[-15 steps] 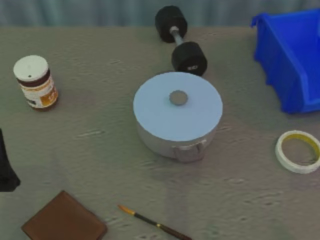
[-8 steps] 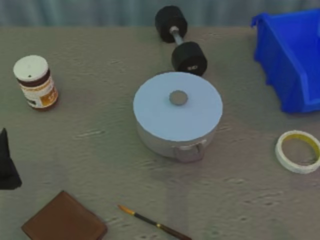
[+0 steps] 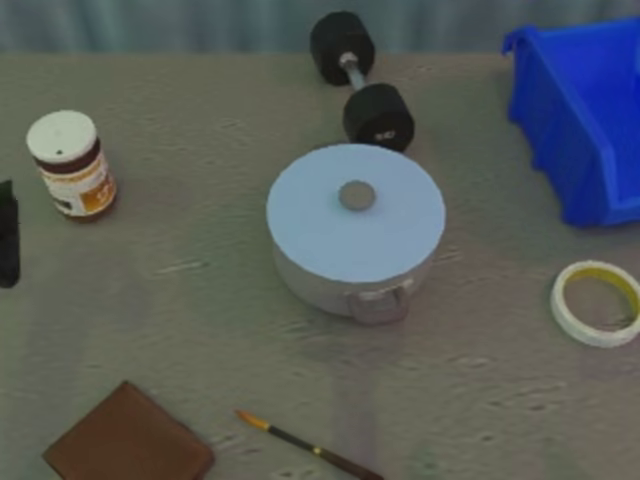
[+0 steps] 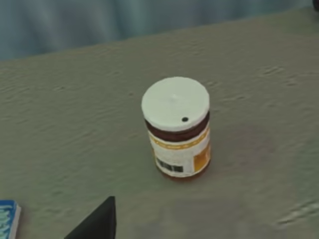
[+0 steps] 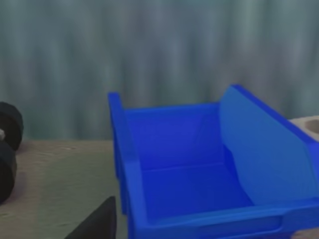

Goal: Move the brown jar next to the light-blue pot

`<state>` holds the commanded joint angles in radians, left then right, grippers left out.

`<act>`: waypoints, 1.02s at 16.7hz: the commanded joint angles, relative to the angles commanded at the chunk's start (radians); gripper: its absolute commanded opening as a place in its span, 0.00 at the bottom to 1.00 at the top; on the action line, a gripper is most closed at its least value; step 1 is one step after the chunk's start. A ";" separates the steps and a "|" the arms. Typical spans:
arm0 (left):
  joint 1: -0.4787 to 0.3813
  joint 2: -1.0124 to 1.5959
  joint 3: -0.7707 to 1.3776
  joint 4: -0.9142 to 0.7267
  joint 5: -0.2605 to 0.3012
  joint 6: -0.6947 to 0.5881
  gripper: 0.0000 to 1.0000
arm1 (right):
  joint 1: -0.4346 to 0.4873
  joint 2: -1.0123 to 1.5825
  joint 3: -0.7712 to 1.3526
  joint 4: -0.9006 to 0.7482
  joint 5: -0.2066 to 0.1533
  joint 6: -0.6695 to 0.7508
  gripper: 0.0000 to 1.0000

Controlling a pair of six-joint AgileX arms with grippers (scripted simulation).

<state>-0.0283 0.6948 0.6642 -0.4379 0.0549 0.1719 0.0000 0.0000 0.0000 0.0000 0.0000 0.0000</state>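
Brown glass under a white lid: the brown jar (image 3: 70, 165) stands upright, its long axis vertical, well to the left of the light-blue pot (image 3: 356, 229), with bare table between them. My left gripper (image 3: 8, 235) shows only as a dark shape at the top view's left edge, just beside the jar on the side away from the pot and a little nearer the brown wallet (image 3: 128, 442); whether its fingers are spread or pressed together cannot be told from any view. In the left wrist view the jar (image 4: 178, 127) sits ahead of the camera, with one dark fingertip (image 4: 97, 224) showing at the frame's edge. My left arm is plainly the nearer one, so the reach looks to be its job. My right arm is out of the top view, its wrist camera facing the blue bin (image 5: 209, 169), well away from the jar.
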 joint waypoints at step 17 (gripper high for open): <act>0.005 1.544 1.568 -0.911 -0.020 0.387 1.00 | 0.000 0.000 0.000 0.000 0.000 0.000 1.00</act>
<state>-0.0228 2.2384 2.2325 -1.3488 0.0345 0.5586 0.0000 0.0000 0.0000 0.0000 0.0000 0.0000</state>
